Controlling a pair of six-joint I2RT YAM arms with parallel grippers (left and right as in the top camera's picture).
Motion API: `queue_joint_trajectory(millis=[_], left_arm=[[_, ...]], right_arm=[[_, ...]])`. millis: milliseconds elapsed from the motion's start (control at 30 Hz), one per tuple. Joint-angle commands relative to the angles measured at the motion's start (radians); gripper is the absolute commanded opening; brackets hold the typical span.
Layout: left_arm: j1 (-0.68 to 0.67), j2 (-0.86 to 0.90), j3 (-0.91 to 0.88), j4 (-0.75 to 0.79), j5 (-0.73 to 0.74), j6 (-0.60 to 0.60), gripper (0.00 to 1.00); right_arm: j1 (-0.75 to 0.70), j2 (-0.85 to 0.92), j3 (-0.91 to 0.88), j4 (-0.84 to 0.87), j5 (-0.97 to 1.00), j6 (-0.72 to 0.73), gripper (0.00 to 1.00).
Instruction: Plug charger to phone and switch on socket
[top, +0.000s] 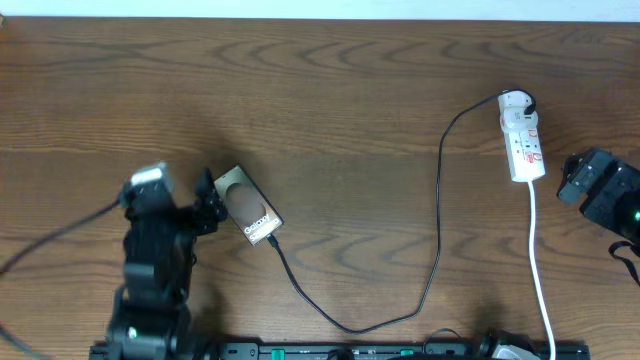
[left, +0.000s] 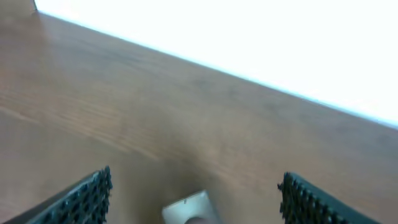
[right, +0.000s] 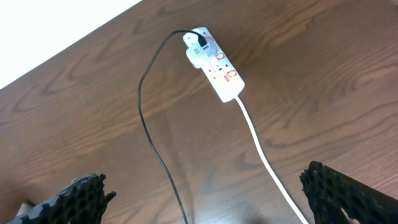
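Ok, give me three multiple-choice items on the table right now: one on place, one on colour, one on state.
1. Where does the socket lie?
A. near the right gripper
B. at the left edge
C. at the table's middle

2. What colour is the charger running from the socket to the phone?
A. white
B. black
C. red

3. The right gripper is:
A. shut on a cord
B. shut, empty
C. open

Answers:
1 A: the socket sits on the right side, close to that gripper.
2 B: the thin lead is black, and only the white cord is white.
3 C: its fingers stand wide apart and hold nothing.
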Motion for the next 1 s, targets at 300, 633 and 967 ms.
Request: queue_joint_trajectory(millis=[300,633,967], left_arm=[[0.063,-0.473,-0.278,0.161,0.017,-0.001,0.85],[0.074,-0.507,-0.394,0.226,0.04,0.0,0.85],[0.094,-0.507,-0.445,0.071,0.17,0.186,0.85]], right_arm=[[0.0,-0.002,0.003,-0.002,-0.006,0.011,0.99],[0.0,-0.002,0.003,-0.002,-0.006,0.011,0.99],[0.0,-0.002,0.003,-0.002,-0.006,0.011,0.99]])
